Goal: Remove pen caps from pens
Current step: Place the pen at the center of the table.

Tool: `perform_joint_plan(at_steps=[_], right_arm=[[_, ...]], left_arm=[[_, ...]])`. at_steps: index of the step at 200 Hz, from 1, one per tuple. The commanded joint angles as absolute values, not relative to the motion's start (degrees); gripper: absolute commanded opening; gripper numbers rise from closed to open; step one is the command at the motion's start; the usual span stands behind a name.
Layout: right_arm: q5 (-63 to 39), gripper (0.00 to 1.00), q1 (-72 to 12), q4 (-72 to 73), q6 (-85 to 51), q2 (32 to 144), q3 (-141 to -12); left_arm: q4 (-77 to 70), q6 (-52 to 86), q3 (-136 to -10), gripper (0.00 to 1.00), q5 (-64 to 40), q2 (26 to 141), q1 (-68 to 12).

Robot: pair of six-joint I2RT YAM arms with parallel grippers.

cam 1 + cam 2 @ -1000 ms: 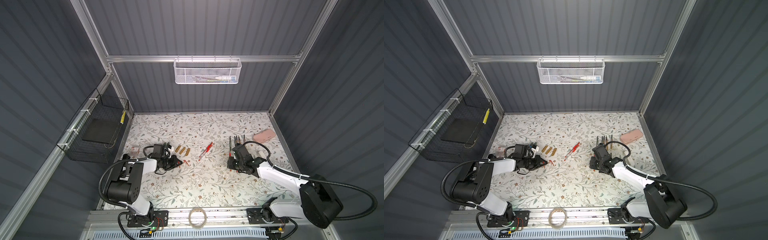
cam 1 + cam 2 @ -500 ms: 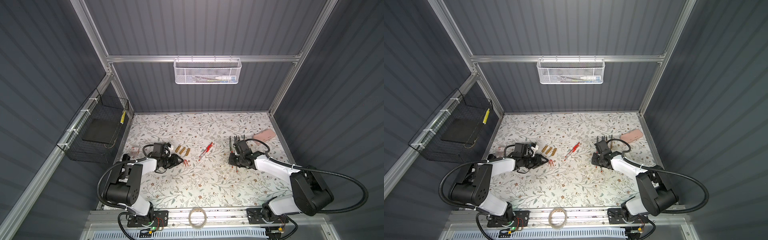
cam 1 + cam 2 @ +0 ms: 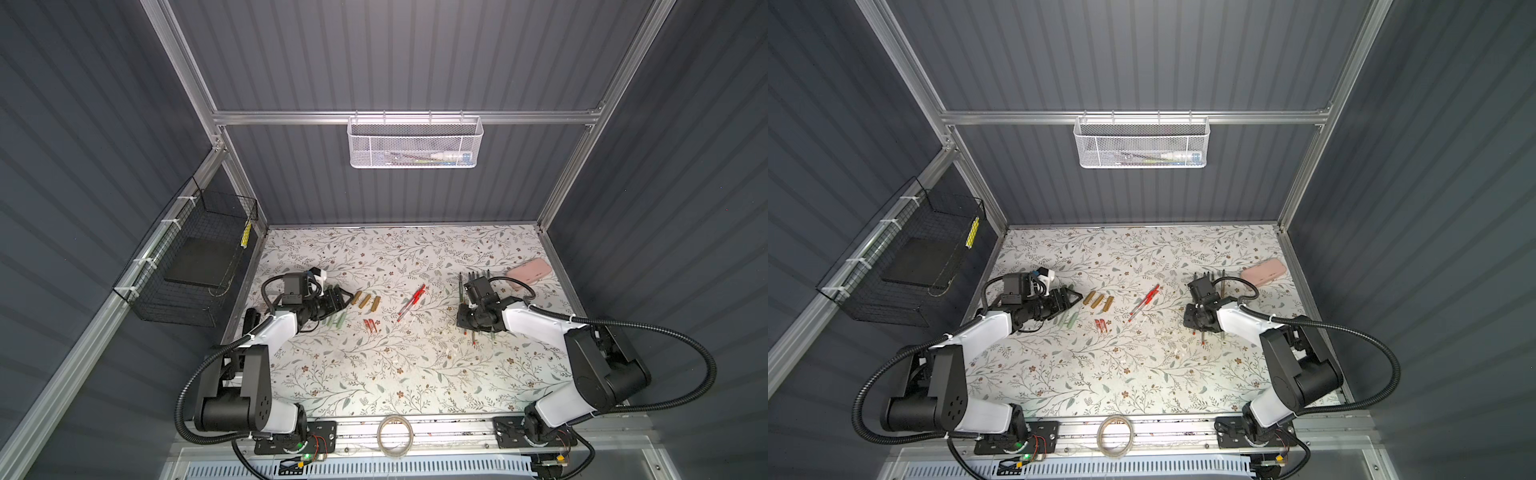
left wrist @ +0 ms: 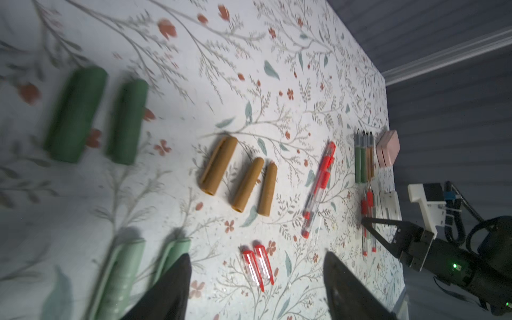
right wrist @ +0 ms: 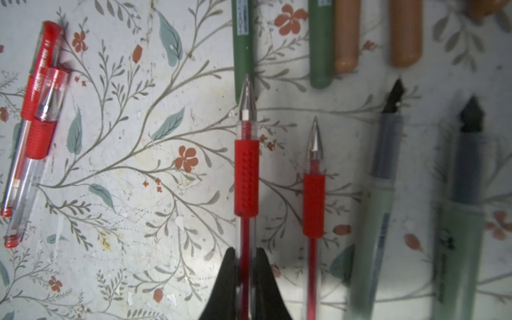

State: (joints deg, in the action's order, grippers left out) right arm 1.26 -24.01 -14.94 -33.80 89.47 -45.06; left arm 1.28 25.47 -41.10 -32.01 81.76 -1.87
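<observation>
Left gripper (image 3: 341,298) hangs raised over the cap side of the table. Its fingers (image 4: 171,288) are spread wide with nothing between them, and the two red caps (image 4: 259,263) lie side by side on the cloth just ahead. The caps are grouped by colour: brown caps (image 4: 246,184), dark green caps (image 4: 74,113) and pale green caps (image 4: 119,277), each group a neat parallel row. We read that as keeping finished pieces apart from the work left.

Over on the other side, the right gripper (image 5: 246,252) is pinched tight on the barrel of a bare red pen (image 5: 246,177), gripping behind the rubber sleeve. The pen's long axis runs straight out from the fingers, metal tip leading toward the back wall. It lies parallel to a second bare red pen (image 5: 313,205) beside it, so it looks bound for that row. We can't tell whether it is resting on the table.

The green pens (image 5: 379,210) alongside point the same way. Mid-table, two capped red pens (image 3: 411,300) lie slanted together, and those look like what's left to do.
</observation>
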Motion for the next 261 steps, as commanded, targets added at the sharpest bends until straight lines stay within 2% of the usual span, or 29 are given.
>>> perform_joint_plan(at_steps=[1, 89, 138, 233, 261], right_arm=[[2.56, 0.01, -23.75, -16.46, -33.28, 91.06, -46.85], [3.83, 0.08, -23.81, -17.40, -32.96, 92.58, -47.73], [4.14, 0.16, -23.79, -17.67, -33.05, 92.89, -48.12], [4.55, 0.22, -23.85, -20.48, -32.26, 93.08, -50.02], [4.52, 0.25, -23.99, -21.36, -32.78, 89.85, -50.27]], left_arm=[[2.89, 22.96, -41.92, 0.80, -30.71, 80.33, -0.16], [3.60, 20.87, -43.52, 0.93, -30.76, 80.33, 2.72], [4.07, 20.12, -43.88, 0.99, -30.42, 80.24, 3.23], [4.48, 19.76, -44.35, 1.00, -30.26, 80.02, 4.13], [5.33, 19.43, -44.93, 1.00, -30.16, 80.07, 4.31]])
